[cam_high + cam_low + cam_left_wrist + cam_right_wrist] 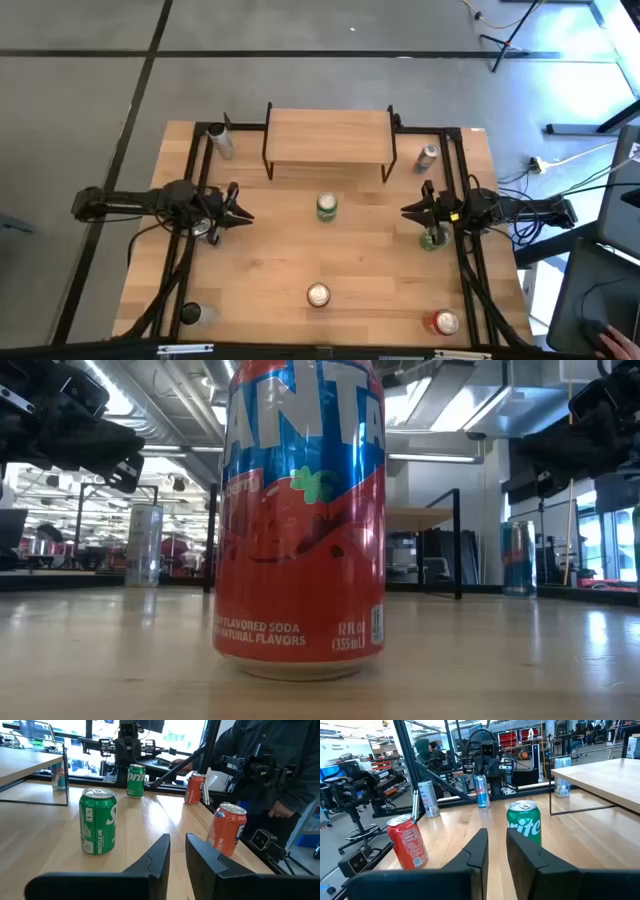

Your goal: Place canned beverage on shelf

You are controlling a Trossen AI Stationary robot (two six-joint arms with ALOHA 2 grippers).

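Observation:
The shelf (328, 138), a light wood plank on thin black legs, stands at the table's far middle with nothing on top. It also shows in the left wrist view (25, 762) and the right wrist view (605, 772). A green Sprite can (326, 207) stands upright on the table just in front of it, between the two grippers (98, 827) (524, 822). My left gripper (245, 213) (177, 842) is left of this can, pointing at it, slightly open and empty. My right gripper (405, 211) (497, 837) is right of it, facing the left one, slightly open and empty.
A red Fanta can (318, 295) (300, 520) stands near the front middle. Other upright cans: red at the front right (446, 322), green beside the right arm (433, 238), silver at the far left (220, 140), far right (428, 155) and front left (190, 313). A person (270, 770) is beyond the table's near edge.

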